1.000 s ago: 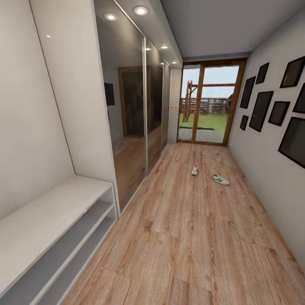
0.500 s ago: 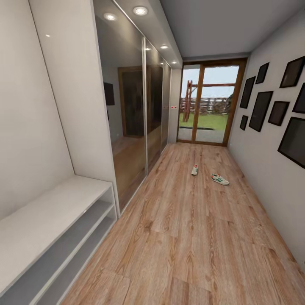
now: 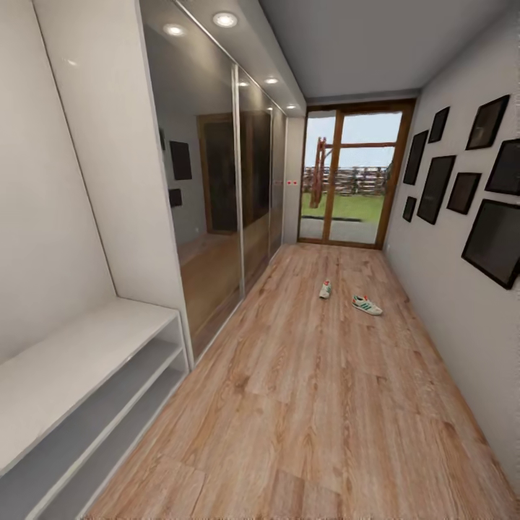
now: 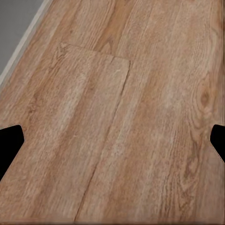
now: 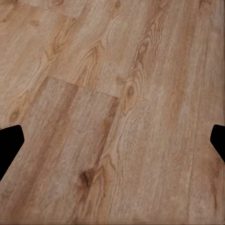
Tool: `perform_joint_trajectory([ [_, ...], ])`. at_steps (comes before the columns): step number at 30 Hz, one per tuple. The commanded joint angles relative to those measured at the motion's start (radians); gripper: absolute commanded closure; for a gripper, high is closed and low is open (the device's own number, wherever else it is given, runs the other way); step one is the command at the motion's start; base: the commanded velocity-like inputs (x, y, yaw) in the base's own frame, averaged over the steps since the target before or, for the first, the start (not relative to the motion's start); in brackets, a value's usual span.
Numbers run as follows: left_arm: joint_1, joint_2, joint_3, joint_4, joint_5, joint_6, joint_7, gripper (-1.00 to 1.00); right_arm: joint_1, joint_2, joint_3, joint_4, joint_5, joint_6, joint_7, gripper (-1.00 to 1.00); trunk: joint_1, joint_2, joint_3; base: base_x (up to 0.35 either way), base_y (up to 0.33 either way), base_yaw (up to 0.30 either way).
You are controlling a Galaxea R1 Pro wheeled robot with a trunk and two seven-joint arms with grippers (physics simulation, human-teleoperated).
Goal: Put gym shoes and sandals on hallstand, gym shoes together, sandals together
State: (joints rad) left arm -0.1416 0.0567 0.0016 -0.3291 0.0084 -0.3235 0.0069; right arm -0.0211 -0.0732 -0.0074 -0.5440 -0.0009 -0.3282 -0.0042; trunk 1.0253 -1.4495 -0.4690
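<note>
A long corridor of light brown wood-grain plank flooring [image 3: 318, 404] ran away from the robot toward a wood-framed glass door [image 3: 352, 177] at the far end, with grass and a wooden fence showing beyond the panes. Two small cream-white lace-up gym shoes with green side stripes lay on the planks well down the corridor, right of centre. The left gym shoe [image 3: 326, 289] pointed roughly along the corridor, its red heel patch toward the far end. The right gym shoe [image 3: 367, 305] lay slightly nearer, side-on and angled, near the other but apart from it. Any label on the shoes was too small to read.

At the near left stood the pale grey low shoe rack [image 3: 87, 393], a wide bench with a flat top and two open shelf levels beneath; what showed of its top and shelves was bare. Beyond it along the left wall ran dark glossy sliding wardrobe doors [image 3: 217, 195] under round ceiling spotlights [image 3: 224, 19]. Black-framed pictures [image 3: 462, 191] hung on the grey right wall.

In the left wrist view the left gripper [image 4: 112, 145] was spread wide, its dark fingertips at opposite edges with only floor planks between. In the right wrist view the right gripper [image 5: 112, 145] was likewise spread wide over bare planks, grasping nothing.
</note>
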Motion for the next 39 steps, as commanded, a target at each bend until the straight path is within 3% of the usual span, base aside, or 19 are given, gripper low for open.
perform_joint_trajectory([
  [1, 0.0, 0.0, 0.0, 0.001, 0.001, -0.003, 0.001, -1.0, -0.001, 0.0, 0.0, 0.001, 0.0, -0.003, 0.0, -1.0, 0.0, -0.001, -0.001, -0.158, -0.24, 0.0],
  [12, 0.0, 0.0, 0.0, 0.001, 0.001, -0.003, 0.001, -1.0, -0.001, 0.0, 0.0, 0.001, 0.0, -0.003, -0.001, -1.0, 0.0, -0.001, -0.001, -0.212, -0.212, 0.066],
  [21, 0.0, 0.0, 0.001, 0.002, 0.002, -0.003, 0.001, -1.0, 0.0, 0.001, 0.0, 0.002, 0.0, -0.003, -0.002, -1.0, 0.0, -0.001, -0.001, -0.276, -0.144, 0.248],
  [39, 0.0, 0.0, 0.003, 0.004, 0.003, -0.003, 0.002, -1.0, 0.0, 0.001, 0.0, 0.005, 0.001, -0.003, -0.002, -1.0, 0.0, -0.001, -0.006, -0.331, -0.015, 0.27],
])
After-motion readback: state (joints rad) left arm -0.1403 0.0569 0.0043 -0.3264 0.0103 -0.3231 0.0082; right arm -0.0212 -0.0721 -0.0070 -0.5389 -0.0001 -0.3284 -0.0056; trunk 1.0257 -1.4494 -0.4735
